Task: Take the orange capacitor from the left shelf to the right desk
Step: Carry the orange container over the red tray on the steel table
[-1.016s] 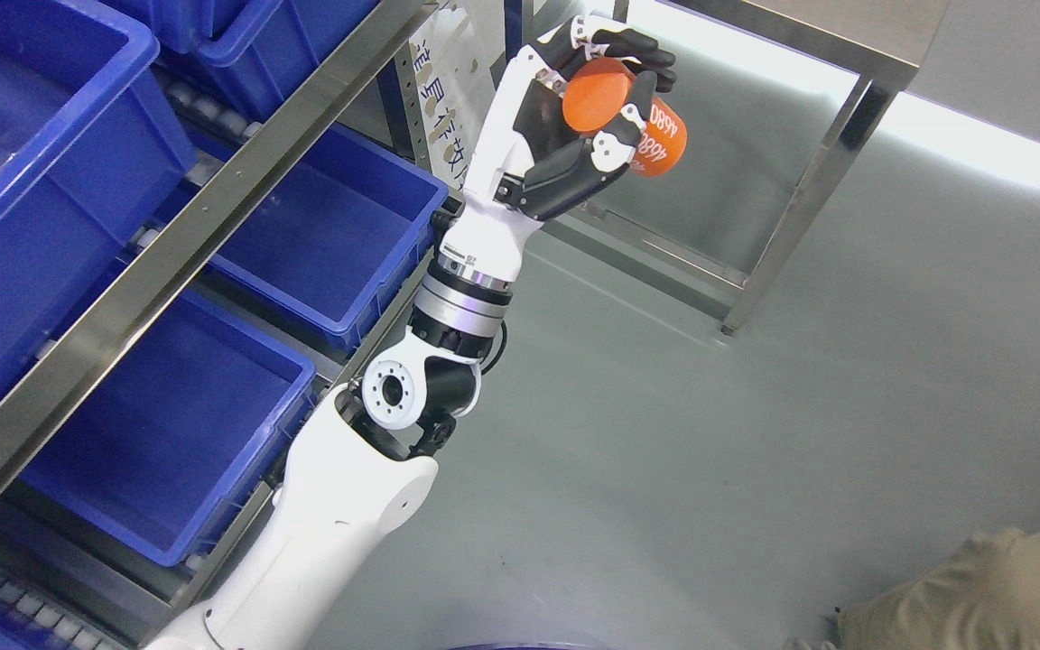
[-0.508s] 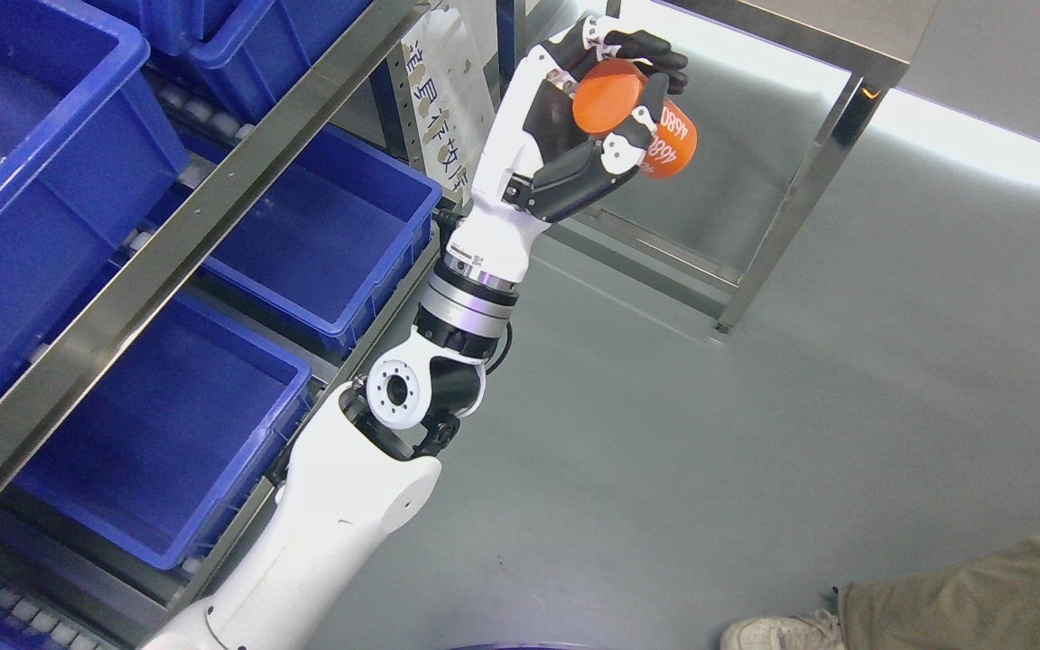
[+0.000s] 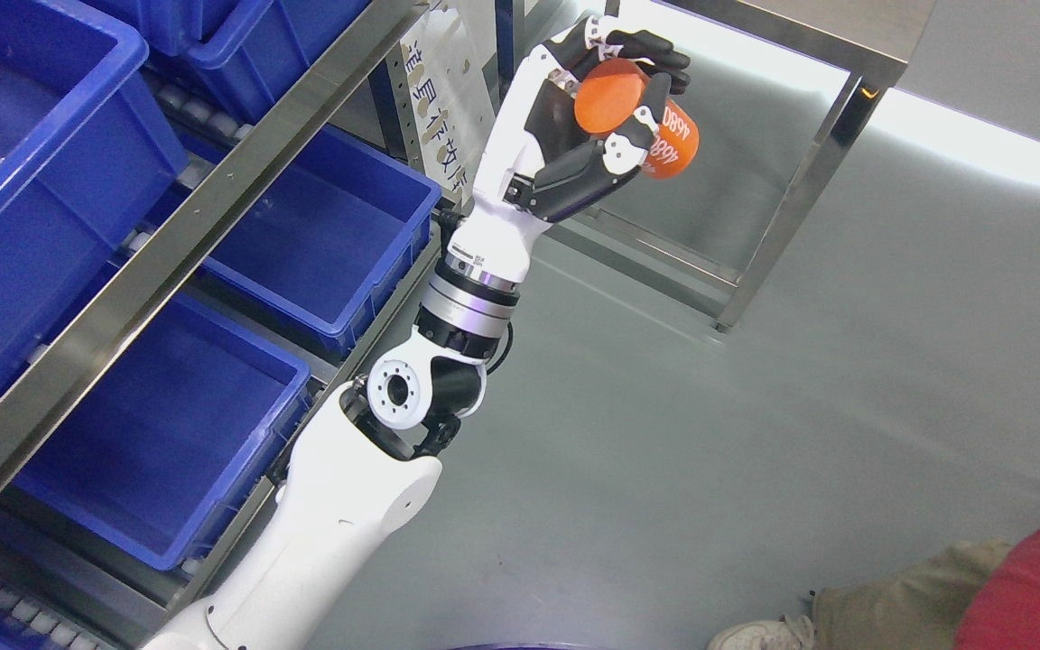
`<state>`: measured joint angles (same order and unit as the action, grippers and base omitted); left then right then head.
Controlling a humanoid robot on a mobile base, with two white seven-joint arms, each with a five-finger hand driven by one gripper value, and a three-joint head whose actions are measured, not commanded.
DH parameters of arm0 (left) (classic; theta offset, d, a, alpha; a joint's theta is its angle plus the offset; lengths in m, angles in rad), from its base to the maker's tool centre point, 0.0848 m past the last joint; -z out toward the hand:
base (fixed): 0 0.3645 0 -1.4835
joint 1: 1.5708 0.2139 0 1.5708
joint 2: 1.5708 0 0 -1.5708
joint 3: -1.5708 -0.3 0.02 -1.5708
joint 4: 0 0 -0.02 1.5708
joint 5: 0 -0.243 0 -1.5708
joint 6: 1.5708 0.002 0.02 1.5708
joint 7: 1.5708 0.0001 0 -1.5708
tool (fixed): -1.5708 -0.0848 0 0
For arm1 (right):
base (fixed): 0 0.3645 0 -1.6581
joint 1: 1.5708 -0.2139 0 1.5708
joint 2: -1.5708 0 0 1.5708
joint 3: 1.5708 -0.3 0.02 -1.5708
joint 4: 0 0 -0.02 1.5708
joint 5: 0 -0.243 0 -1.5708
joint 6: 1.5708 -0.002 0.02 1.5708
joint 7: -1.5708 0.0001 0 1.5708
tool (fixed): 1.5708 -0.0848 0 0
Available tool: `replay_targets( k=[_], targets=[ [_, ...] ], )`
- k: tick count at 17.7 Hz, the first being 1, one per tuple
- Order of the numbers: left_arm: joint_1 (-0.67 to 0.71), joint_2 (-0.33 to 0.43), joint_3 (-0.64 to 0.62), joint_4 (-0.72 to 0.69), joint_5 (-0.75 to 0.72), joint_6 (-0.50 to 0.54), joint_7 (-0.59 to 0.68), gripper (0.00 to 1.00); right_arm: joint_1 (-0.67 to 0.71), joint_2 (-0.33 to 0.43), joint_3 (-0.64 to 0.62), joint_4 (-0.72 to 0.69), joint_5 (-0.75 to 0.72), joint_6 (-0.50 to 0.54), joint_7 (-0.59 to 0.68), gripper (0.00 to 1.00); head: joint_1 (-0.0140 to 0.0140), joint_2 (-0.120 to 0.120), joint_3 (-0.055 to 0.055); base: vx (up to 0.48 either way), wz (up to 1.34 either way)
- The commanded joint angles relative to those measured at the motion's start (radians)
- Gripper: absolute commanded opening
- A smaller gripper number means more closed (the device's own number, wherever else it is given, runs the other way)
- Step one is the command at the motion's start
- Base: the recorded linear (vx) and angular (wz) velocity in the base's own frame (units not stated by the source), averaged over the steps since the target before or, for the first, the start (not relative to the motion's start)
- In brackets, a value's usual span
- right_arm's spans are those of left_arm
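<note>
Fingers (image 3: pixel 628 149) of the left hand (image 3: pixel 588 126) wrap the orange capacitor (image 3: pixel 637 117), a rigid, smooth, probably light cylinder best gripped around its curved side.

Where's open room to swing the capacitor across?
Open floor lies right of the left robot hand holding the orange capacitor, below the steel desk frame. Crowded: blue bins on the left, a person at lower right.
</note>
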<state>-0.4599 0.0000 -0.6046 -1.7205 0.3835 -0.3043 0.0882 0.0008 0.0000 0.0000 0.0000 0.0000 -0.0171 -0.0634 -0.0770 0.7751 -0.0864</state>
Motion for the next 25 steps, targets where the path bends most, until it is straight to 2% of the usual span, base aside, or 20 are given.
replay_targets(
  k=[1, 12, 25],
  targets=[
    [-0.002, 0.017, 0.014, 0.001, 0.000, -0.001, 0.001, 0.02, 0.022, -0.017, -0.017, -0.017, 0.003, -0.006, 0.001, 1.00, 0.0000, 0.000, 0.000, 0.000, 0.00],
    [-0.029, 0.017, 0.014, 0.001, 0.021, 0.030, 0.001, 0.02, 0.022, -0.017, -0.017, -0.017, 0.003, -0.006, -0.001, 1.00, 0.0000, 0.000, 0.000, 0.076, -0.19],
    [-0.083, 0.017, 0.046, 0.002, 0.025, 0.132, 0.001, 0.02, 0.022, -0.017, -0.017, -0.017, 0.003, -0.006, 0.001, 1.00, 0.0000, 0.000, 0.000, 0.262, -0.11]
  ],
)
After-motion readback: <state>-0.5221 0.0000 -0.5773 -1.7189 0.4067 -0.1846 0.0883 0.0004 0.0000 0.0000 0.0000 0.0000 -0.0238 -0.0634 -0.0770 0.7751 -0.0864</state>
